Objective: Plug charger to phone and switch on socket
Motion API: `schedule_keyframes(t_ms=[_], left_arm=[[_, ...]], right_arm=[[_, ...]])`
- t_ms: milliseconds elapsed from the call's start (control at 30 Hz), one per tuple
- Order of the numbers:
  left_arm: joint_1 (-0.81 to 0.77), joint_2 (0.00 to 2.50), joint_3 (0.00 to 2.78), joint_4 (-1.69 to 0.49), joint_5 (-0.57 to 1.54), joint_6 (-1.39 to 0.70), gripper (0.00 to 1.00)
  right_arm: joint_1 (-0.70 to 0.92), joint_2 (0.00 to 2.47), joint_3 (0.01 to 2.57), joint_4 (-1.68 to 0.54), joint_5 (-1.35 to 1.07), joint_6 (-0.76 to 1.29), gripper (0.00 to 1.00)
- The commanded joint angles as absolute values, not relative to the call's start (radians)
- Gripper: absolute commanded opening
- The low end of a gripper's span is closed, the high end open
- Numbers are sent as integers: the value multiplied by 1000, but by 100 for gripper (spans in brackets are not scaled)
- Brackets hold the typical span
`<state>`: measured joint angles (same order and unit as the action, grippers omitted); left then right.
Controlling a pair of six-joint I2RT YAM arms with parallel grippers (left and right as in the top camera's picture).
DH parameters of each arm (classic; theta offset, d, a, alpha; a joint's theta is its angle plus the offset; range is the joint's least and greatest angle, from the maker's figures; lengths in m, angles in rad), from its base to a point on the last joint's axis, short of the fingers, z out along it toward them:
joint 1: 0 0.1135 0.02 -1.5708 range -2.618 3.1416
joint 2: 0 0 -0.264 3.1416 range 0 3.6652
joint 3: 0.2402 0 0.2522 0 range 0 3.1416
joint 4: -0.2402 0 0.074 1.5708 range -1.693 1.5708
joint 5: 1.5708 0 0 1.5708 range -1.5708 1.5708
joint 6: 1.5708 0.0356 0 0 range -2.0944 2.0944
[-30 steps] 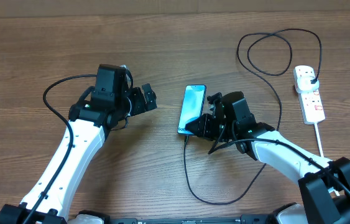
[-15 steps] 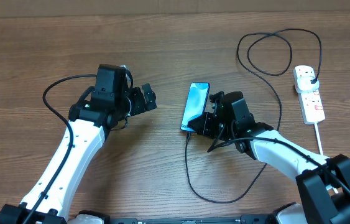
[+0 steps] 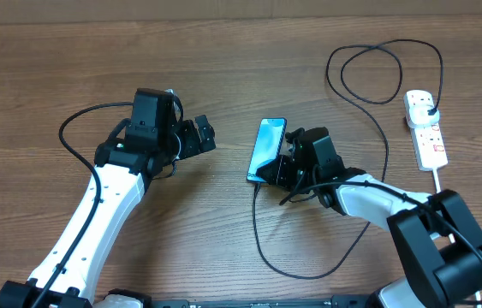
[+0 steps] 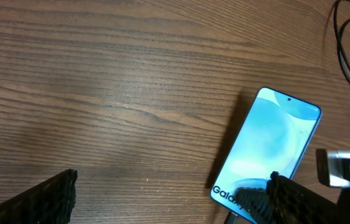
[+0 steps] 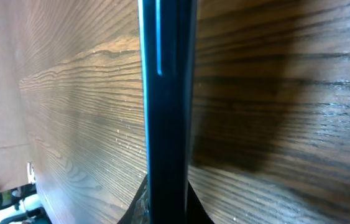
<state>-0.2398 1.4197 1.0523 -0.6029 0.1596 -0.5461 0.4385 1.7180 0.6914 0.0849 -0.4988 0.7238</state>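
Right tool [image 3: 280,164] clamps phone's [image 3: 267,144] edge; left tool [image 3: 206,135] hangs apart.

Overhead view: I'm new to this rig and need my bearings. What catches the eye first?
The bright blue phone mid-table stands out, with the right gripper against its edge. The black charger loops from the phone's near end round to the white socket at far right.

Phone [image 3: 266,148] nudged back left; right arm [image 3: 369,198] swung inward.
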Motion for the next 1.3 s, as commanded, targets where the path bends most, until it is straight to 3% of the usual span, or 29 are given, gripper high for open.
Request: schedule_keyframes(t_ms=[0, 800, 1167, 1267], left_arm=[[-234, 1402, 1061, -602, 147, -527, 100], [-234, 1402, 1061, -602, 147, -527, 100], [-234, 1402, 1061, -602, 146, -527, 100], [-234, 1402, 1061, -602, 146, -527, 100]], right_arm=[[439, 1731, 706, 109, -516, 752, 4], [510, 1806, 720, 227, -512, 792, 6], [511, 1809, 720, 236, -513, 792, 15], [511, 1809, 720, 235, -513, 792, 23]])
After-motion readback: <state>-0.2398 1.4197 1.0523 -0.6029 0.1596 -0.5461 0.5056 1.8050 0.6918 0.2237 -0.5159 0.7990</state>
